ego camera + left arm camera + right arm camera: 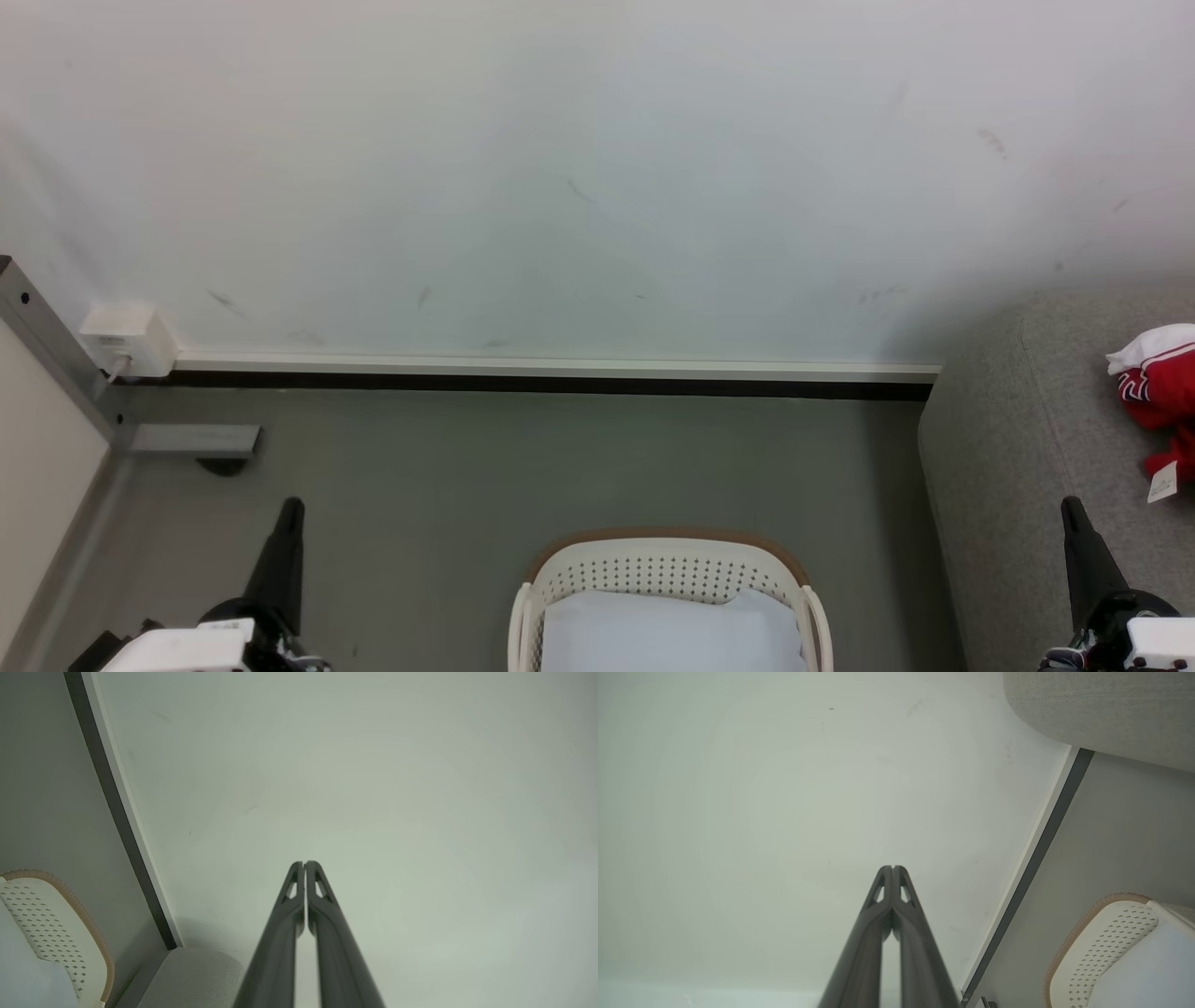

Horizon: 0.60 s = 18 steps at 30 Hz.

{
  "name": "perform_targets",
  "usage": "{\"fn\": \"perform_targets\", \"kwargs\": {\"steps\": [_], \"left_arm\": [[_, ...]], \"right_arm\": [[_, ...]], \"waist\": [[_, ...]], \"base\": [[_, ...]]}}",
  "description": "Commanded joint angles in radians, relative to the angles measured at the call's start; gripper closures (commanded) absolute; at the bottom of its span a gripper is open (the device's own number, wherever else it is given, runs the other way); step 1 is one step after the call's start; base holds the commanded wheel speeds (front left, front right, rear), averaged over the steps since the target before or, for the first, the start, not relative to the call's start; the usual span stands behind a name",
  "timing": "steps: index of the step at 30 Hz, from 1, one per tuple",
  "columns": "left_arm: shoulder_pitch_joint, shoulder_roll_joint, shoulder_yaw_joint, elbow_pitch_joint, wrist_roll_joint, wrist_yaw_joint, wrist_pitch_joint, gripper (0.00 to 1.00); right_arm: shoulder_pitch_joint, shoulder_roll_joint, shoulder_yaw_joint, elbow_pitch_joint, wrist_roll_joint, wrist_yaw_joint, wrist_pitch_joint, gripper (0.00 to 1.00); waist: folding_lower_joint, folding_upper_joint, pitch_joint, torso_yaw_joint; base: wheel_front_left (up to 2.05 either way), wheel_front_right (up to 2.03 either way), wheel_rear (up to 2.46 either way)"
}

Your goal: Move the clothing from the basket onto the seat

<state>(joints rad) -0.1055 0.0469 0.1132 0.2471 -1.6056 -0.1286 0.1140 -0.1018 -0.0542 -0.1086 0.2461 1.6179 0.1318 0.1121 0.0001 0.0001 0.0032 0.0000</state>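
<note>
The red clothing (pixel 1160 397), with white trim and a small white tag, lies on the grey seat (pixel 1027 448) at the right edge of the head view. The cream basket (pixel 663 569) with its tan rim stands on the floor at bottom centre, a pale bluish-white sheet (pixel 667 635) inside it. My left gripper (pixel 291 509) points up at lower left, shut and holding nothing, as the left wrist view confirms with the left gripper (pixel 304 863) closed against the wall. My right gripper (pixel 1071 507) is at lower right beside the seat, also shut and holding nothing; the right gripper (pixel 893 868) faces the wall.
A white wall with a dark-and-cream skirting board (pixel 551 373) runs behind the basket. A white socket box (pixel 129 338) and a grey metal post (pixel 51 345) stand at the left. Grey floor (pixel 467 467) lies open between basket and wall.
</note>
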Motion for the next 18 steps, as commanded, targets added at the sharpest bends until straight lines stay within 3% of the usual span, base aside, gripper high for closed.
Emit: {"fn": "perform_targets", "kwargs": {"steps": [1,18], "left_arm": [[-0.008,0.006,0.003,-0.003,-0.013,-0.004,0.004,1.0],[-0.007,0.006,0.003,-0.003,-0.013,-0.004,0.004,1.0]], "right_arm": [[-0.012,0.0,-0.005,-0.004,-0.002,-0.002,0.0,1.0],[-0.012,0.002,-0.006,-0.004,-0.004,-0.002,0.001,1.0]], "waist": [[-0.0001,-0.0001,0.0,0.0],[-0.0001,-0.0001,0.0,0.0]], "base": [[0.0,0.0,0.0],[0.0,0.0,0.0]]}}
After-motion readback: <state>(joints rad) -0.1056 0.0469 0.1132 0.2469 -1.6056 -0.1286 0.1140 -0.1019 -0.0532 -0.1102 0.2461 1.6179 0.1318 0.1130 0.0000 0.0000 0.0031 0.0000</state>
